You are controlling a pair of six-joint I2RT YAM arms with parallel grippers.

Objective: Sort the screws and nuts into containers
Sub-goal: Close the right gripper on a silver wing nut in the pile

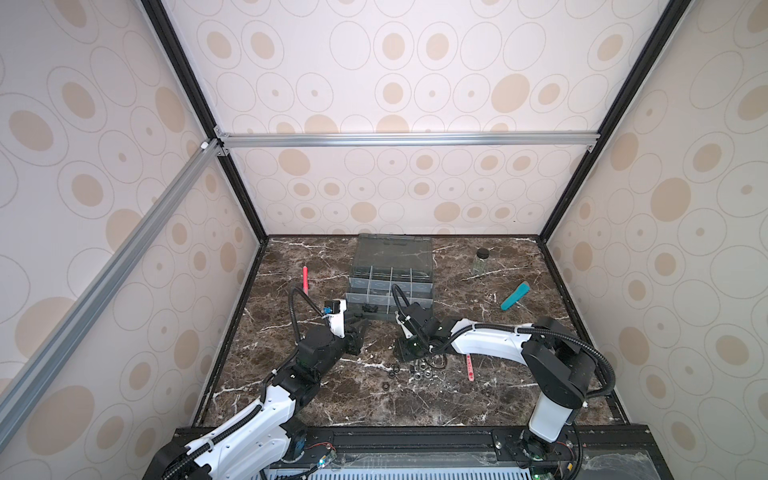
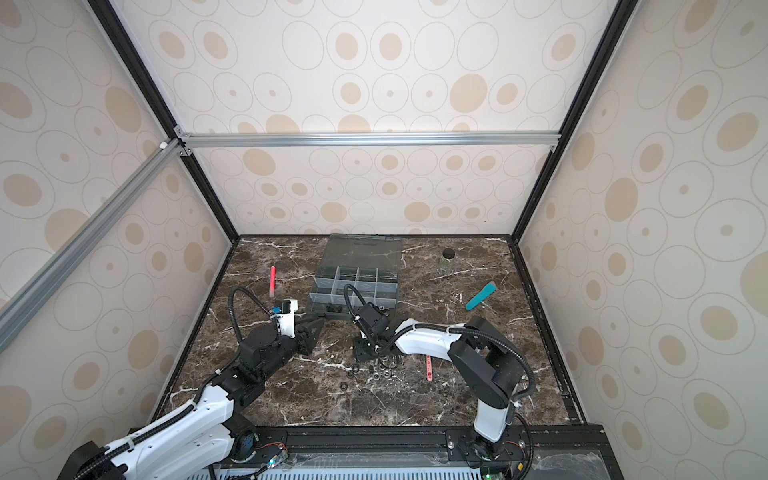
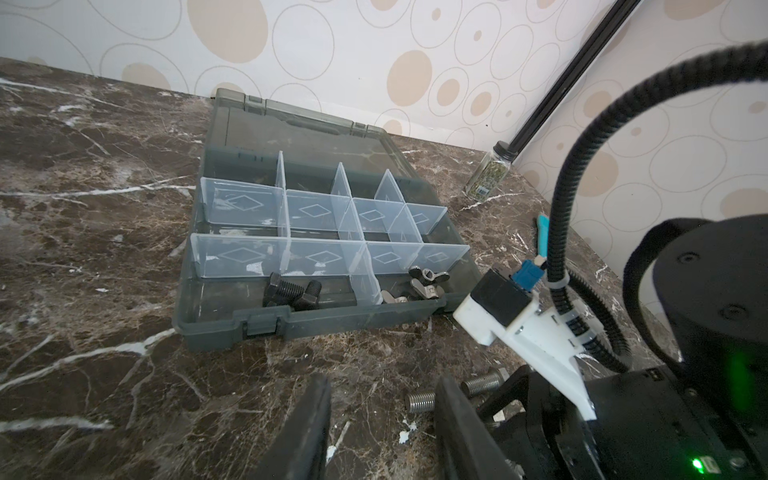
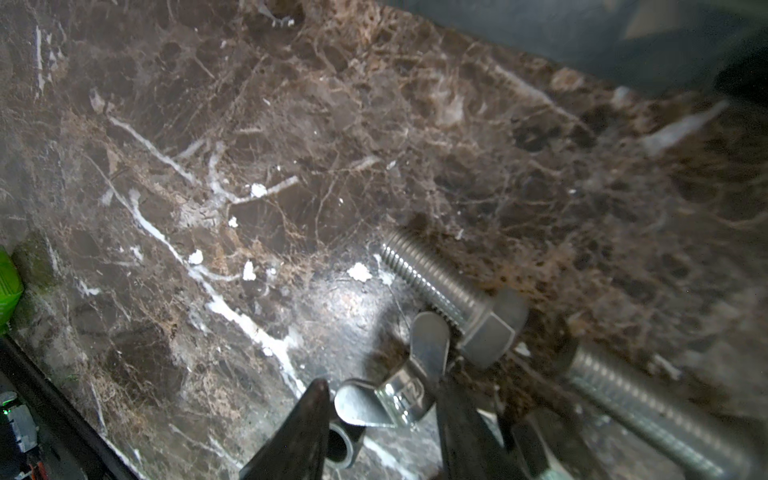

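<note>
The grey organizer box (image 1: 352, 286) (image 3: 332, 328) lies open at the back centre, lid flat behind it. Of its containers, a front one holds black screws (image 3: 291, 295) and the one beside it silver wing nuts (image 3: 419, 286). Loose nuts (image 1: 419, 368) and screws lie in a pile near the table's middle. My right gripper (image 1: 417, 359) (image 4: 382, 386) is down in that pile, open, its fingers close on either side of a silver wing nut (image 4: 428, 340). Silver screws (image 4: 436, 286) lie just beside it. My left gripper (image 1: 359, 328) (image 3: 380, 390) is open and empty, in front of the box.
A red pen (image 1: 304, 278) lies left of the box. A black-capped glass jar (image 1: 481, 262) stands at the back right, with a teal tool (image 1: 515, 296) nearer. A pink-handled spoon (image 1: 469, 368) lies under the right arm. Two silver screws (image 3: 419, 402) lie by my left fingers.
</note>
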